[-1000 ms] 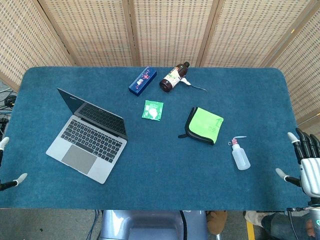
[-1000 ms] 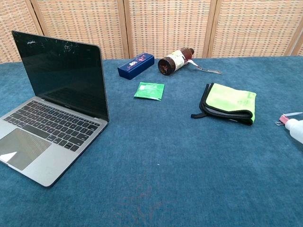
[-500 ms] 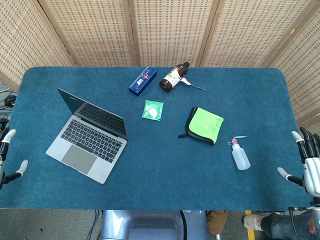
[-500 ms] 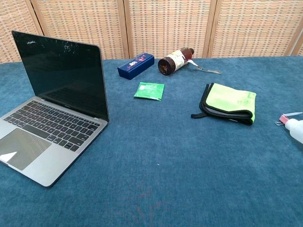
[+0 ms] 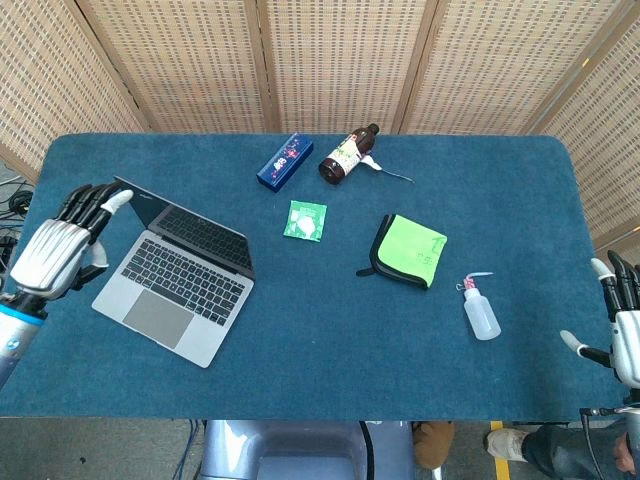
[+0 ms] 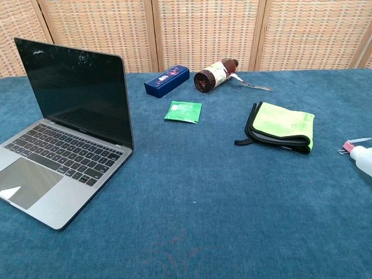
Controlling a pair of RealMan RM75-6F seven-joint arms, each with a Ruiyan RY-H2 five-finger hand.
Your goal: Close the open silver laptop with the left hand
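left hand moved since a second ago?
Yes. In the head view the left hand has come up from the table's near-left edge to the upper-left corner of the laptop lid. The lid is open.

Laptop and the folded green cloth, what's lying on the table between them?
In the head view, a small green packet lies between the laptop and the green cloth.

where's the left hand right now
In the head view the left hand is at the table's left edge, beside the top corner of the open silver laptop lid; the chest view doesn't show it.
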